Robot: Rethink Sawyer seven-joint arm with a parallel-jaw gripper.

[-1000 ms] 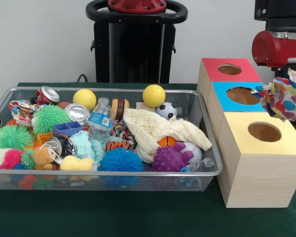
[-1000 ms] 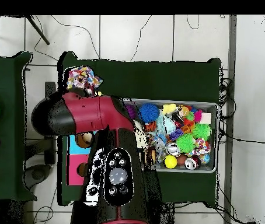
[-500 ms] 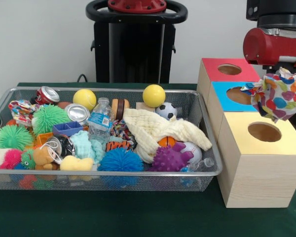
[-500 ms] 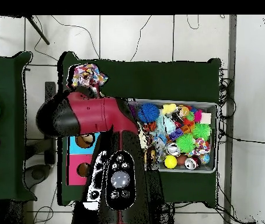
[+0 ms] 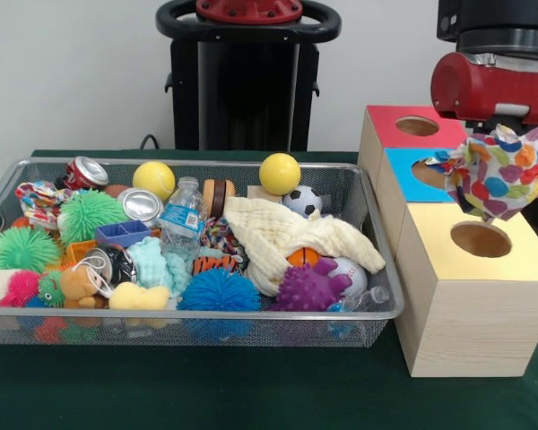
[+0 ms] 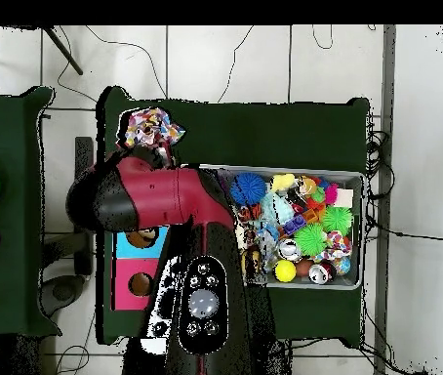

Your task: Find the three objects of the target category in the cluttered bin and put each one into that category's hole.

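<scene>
A cloth with coloured spots (image 5: pixel 502 179) hangs in the air from my gripper (image 5: pixel 509 141), which is shut on it; the cloth hides the fingers. It hovers off the front side of the yellow-topped box (image 5: pixel 520 264), partly covering the blue-topped box (image 5: pixel 402 167). In the overhead view the cloth (image 6: pixel 149 128) sticks out past the red arm (image 6: pixel 157 195). In the wire bin (image 5: pixel 206 314) lie a cream muslin cloth (image 5: pixel 282 231) and a patterned cloth (image 5: pixel 38 199) at the far left.
A red-topped box (image 5: pixel 386 121) stands behind the blue one. The bin is crammed with spiky balls, yellow balls, cans, a water bottle (image 5: pixel 181 215) and small toys. The arm covers the yellow box in the overhead view.
The arm has carried the spotted cloth slightly leftward in the front view. The bin's contents have not moved.
</scene>
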